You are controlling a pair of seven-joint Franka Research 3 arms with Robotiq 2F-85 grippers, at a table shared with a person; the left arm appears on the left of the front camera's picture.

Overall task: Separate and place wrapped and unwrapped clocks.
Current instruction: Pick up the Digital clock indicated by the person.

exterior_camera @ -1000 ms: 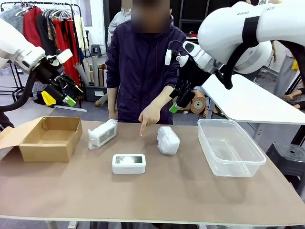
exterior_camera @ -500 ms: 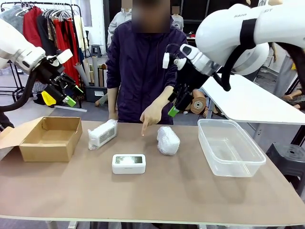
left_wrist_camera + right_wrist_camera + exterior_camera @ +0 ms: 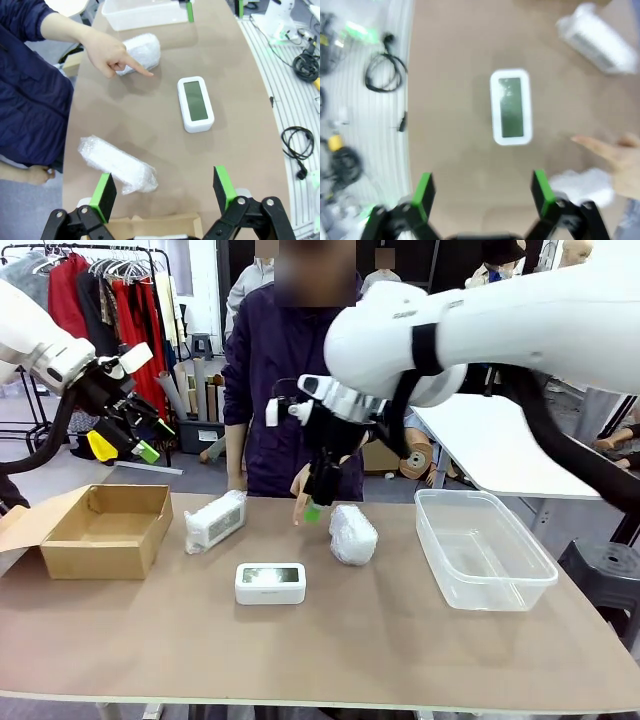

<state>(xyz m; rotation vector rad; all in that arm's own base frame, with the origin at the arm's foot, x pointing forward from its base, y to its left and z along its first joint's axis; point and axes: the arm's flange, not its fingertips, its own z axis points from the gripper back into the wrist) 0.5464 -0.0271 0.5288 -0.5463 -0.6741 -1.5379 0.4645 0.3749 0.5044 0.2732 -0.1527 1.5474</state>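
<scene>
Clocks, one bare and two wrapped, lie apart from each other on the brown table (image 3: pixel 330 650). The bare white clock (image 3: pixel 270 582) lies flat near the middle with its screen up, on the robot's side of the two others. The boxy wrapped bundle (image 3: pixel 215 520) lies behind it to the left, near the open cardboard box (image 3: pixel 105 530) but not touching it. The rounded wrapped lump (image 3: pixel 353 534) lies to the right of the bare clock, between it and the clear plastic bin (image 3: pixel 485 550), and touches neither.

The person's hand (image 3: pixel 300 485) points one finger down at the table, just left of the rounded lump.

The right gripper (image 3: pixel 316 505) hangs fingers-down over the far part of the table, in front of that hand and just left of the rounded lump. In the right wrist view, which is blurred, its jaws stand wide apart with nothing between them. The bare clock (image 3: pixel 511 107) lies on the table beyond them, and the pointing hand (image 3: pixel 620 155) shows at the right edge.

The left gripper (image 3: pixel 150 440) is high above the cardboard box, well above the table. In the left wrist view its green pads (image 3: pixel 105 195) are wide apart and hold nothing. The boxy bundle (image 3: pixel 117 165) shows just beyond the left pad, and the bare clock (image 3: pixel 195 102) lies farther off.
</scene>
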